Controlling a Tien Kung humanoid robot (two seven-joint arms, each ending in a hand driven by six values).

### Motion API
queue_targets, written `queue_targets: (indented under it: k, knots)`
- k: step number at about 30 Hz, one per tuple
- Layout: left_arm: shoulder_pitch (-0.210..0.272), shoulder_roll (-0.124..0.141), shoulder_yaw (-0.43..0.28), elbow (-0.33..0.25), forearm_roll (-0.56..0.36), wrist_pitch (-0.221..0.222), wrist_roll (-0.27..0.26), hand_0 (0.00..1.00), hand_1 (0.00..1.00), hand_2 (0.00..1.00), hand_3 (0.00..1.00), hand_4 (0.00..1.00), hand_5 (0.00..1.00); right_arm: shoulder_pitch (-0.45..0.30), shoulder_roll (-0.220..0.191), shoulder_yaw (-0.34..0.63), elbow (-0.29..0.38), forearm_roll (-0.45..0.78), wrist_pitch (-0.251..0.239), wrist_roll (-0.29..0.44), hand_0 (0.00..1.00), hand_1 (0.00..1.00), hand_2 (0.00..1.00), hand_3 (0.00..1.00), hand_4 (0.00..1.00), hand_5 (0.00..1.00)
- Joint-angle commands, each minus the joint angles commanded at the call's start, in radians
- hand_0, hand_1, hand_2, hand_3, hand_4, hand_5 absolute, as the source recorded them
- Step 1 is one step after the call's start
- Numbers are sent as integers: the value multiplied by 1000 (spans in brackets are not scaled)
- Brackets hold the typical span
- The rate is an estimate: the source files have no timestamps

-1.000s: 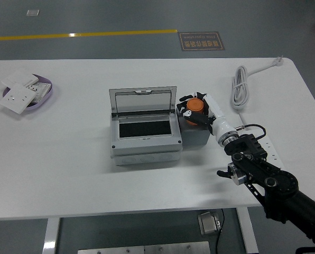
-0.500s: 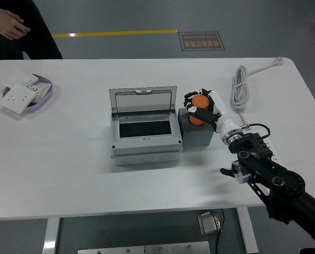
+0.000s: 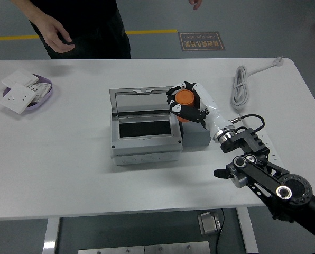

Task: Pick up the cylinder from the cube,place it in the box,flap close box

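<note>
Surroundings: a white table point(image 3: 83, 180) carries a purple tray point(image 3: 45, 92) of white switch plates point(image 3: 17, 98) at the far left, and a coiled white cable point(image 3: 240, 87) at the far right, both well apart from the work.
Person: stands at the table's far side, one hand point(image 3: 59, 36) loose above the far left edge and touching nothing; a second hand point(image 3: 195, 3) just shows at the top edge.
Box: the grey box point(image 3: 145, 135) sits mid-table with its clear lid point(image 3: 141, 100) raised at the back, the dark opening facing up.
Cube: the dark grey cube point(image 3: 197, 135) stands touching the box's right side, its top now bare (partly hidden behind the wrist).
In the way: the raised lid's right corner lies just beside the fingers; nothing covers the opening itself.
Change since earlier: a second ago the cylinder sat on the cube inside the fingers; since then it has been lifted and carried left, toward the box. The person has also come into view at the far edge.
Right hand: the right hand point(image 3: 188, 103) is wrapped around the orange cylinder point(image 3: 185, 99), black fingertips point(image 3: 174, 108) curled over its sides.
Cylinder versus hand: held within the grasp, off the cube, over the box's right rear corner.
Left arm: out of view.
</note>
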Motion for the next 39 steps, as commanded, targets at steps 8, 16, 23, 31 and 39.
queue_targets:
  k: [8, 16, 23, 31, 39]
  knots:
    - [1, 3, 11, 1, -12, 1, 0, 568, 616, 588, 613, 735, 241, 141, 65, -144, 25, -243, 49, -191, 332, 304, 317, 235, 2, 2]
    - [-6, 8, 11, -2, -9, 1, 0, 568, 616, 589, 613, 742, 258, 244, 133, -244, -31, -500, 166, -404, 319, 302, 309, 243, 2, 2]
    - [-8, 12, 19, -3, -14, 2, 1, 568, 616, 589, 612, 743, 264, 284, 177, -287, -126, -668, 172, -494, 375, 351, 332, 262, 2, 2]
    - [-12, 13, 22, -5, -14, 1, 1, 568, 616, 588, 612, 744, 266, 305, 189, -274, -208, -712, 252, -486, 383, 362, 335, 266, 2, 2]
    - [-13, 13, 23, -6, -15, 2, 1, 568, 616, 587, 611, 743, 267, 300, 193, -255, -216, -749, 355, -504, 642, 629, 616, 658, 527, 200]
